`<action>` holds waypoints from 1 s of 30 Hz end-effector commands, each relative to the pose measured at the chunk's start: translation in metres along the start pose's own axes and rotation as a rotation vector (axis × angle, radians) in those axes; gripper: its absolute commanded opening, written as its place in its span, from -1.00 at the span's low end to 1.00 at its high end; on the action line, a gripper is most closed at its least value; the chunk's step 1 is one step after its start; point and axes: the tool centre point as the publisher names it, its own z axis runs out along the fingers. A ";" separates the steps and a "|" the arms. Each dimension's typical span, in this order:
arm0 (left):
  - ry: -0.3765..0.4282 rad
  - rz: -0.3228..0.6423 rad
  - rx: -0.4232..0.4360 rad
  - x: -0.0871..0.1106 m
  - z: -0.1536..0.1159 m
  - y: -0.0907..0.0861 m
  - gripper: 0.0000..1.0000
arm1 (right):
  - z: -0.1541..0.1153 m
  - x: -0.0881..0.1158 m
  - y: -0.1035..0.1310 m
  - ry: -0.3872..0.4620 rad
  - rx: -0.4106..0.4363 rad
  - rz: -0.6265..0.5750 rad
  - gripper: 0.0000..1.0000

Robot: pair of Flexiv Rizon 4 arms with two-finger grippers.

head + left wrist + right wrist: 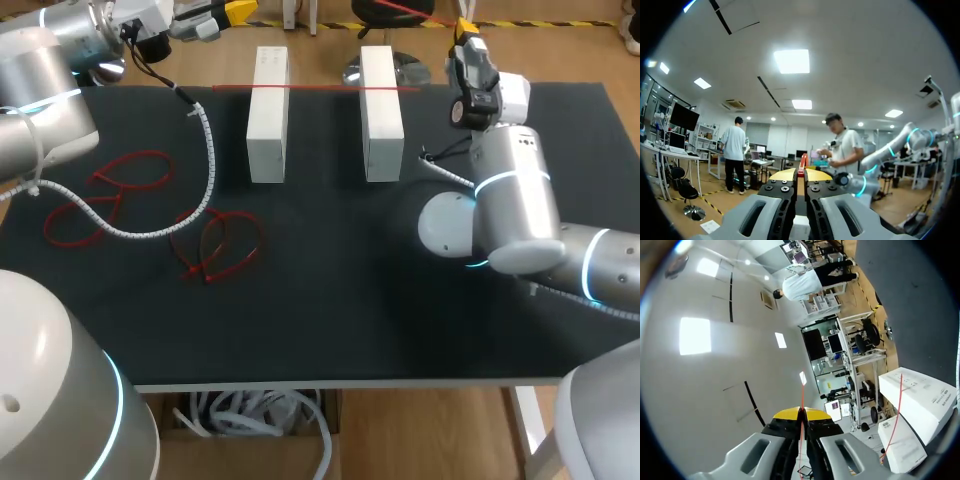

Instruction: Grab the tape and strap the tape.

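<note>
Two white boxes [268, 110], bridged by a red strip [320, 88], stand beside the right gripper [801, 412]. Red loops [120, 190] and a spiral cable [208, 150] lie nearer the left gripper [801, 174]. Each gripper is pressed together on thin red tape [802, 390], which runs straight ahead of the right gripper's tips, lengthwise with the fingers.

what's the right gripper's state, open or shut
Shut on the tape: the right gripper has its fingers closed together, with the thin red tape pinched between them.
</note>
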 end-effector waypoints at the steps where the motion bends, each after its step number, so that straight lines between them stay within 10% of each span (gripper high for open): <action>1: -0.003 0.002 0.001 0.001 0.000 0.001 -1.00 | 0.001 0.000 -0.002 -0.005 -0.002 -0.004 -1.00; 30: -0.003 0.002 0.001 0.001 0.000 0.001 -1.00 | 0.000 0.000 -0.005 -0.021 0.026 -0.070 -1.00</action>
